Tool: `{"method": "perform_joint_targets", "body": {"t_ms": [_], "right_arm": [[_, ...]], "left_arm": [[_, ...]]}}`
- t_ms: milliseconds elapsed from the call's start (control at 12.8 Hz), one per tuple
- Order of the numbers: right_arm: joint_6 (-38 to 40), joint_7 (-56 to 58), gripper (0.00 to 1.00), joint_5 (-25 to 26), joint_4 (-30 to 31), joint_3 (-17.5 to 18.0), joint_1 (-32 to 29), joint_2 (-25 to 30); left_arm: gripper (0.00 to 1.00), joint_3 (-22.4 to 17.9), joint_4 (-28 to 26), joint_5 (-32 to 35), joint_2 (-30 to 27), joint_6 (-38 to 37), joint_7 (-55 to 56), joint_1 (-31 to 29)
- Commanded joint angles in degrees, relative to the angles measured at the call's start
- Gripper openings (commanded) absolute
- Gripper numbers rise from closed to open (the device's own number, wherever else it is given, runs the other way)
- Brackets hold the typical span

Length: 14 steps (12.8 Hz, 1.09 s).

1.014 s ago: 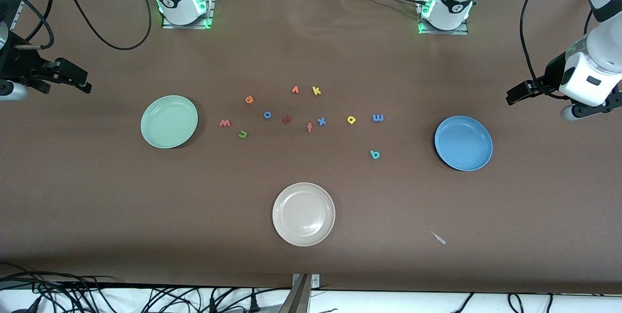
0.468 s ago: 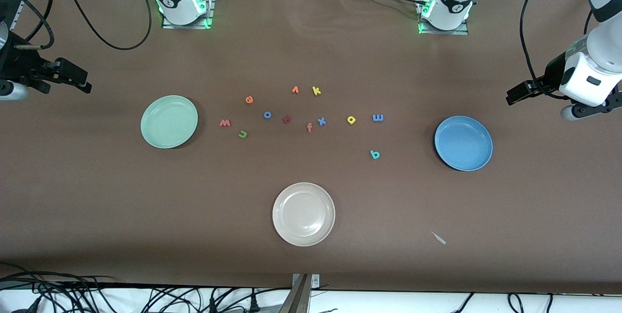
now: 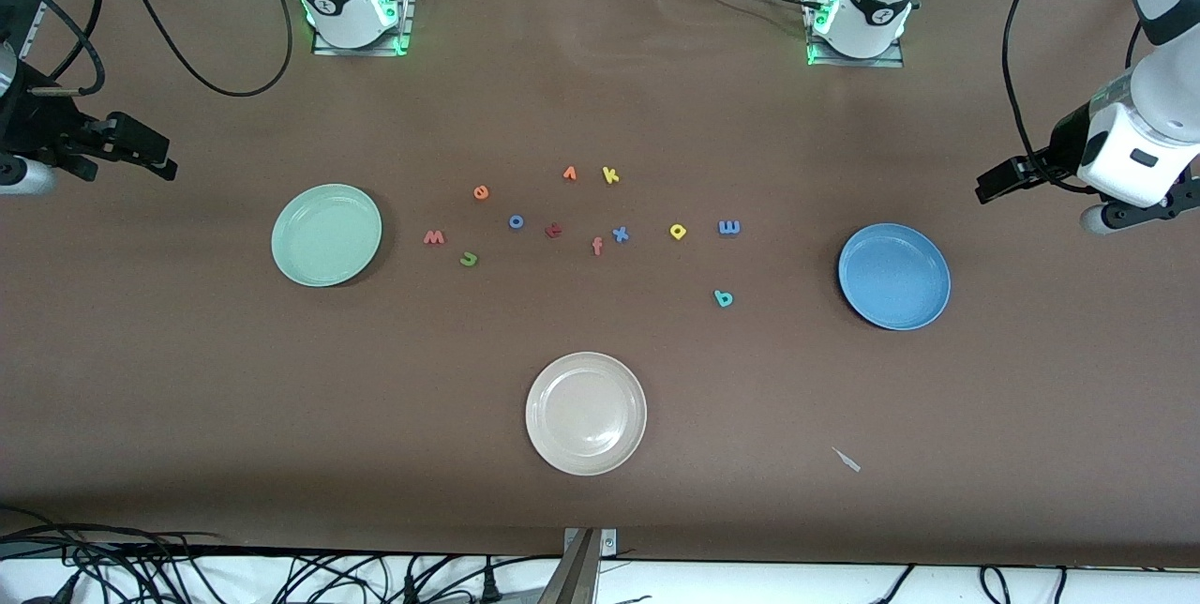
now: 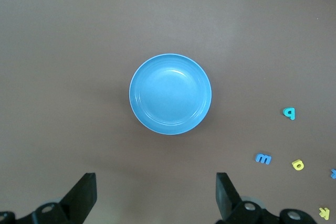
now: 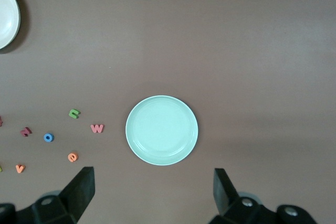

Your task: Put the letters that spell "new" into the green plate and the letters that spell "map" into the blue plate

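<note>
The green plate lies toward the right arm's end, with salmon "w", green "n" and orange "e" on the table beside it. The blue plate lies toward the left arm's end, near blue "m", yellow "a" and teal "p". Both plates hold nothing. My right gripper hangs open and high above the table beside the green plate. My left gripper hangs open and high beside the blue plate. Neither holds anything.
A beige-white plate sits nearer the front camera, mid-table. Other letters lie among the task's: blue "o", a dark red letter, salmon "f", blue "x", an orange letter, yellow "k". A small pale scrap lies near the front edge.
</note>
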<state>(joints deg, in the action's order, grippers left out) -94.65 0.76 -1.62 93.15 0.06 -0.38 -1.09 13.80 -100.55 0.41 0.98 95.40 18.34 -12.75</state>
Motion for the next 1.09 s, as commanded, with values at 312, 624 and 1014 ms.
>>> {"method": "perform_joint_targets", "body": {"t_ms": [312,624,1014], "right_arm": [[0.34,-0.32,1.00,0.12,-0.25,0.11,1.53,-0.40],[0.43,0.11,1.00,-0.14,-0.16,0.02,1.44,-0.40],[0.61,0.47,1.00,-0.23,-0.16,-0.15,1.35,-0.40]], "left_arm": [[1.00,0.08,0.36,-0.94,-0.10,-0.74,-1.11,0.10],[1.00,0.08,0.36,-0.94,-0.10,-0.83,-1.11,0.10],[1.00,0.08,0.36,-0.94,-0.10,-0.83,-1.11,0.10]]}}
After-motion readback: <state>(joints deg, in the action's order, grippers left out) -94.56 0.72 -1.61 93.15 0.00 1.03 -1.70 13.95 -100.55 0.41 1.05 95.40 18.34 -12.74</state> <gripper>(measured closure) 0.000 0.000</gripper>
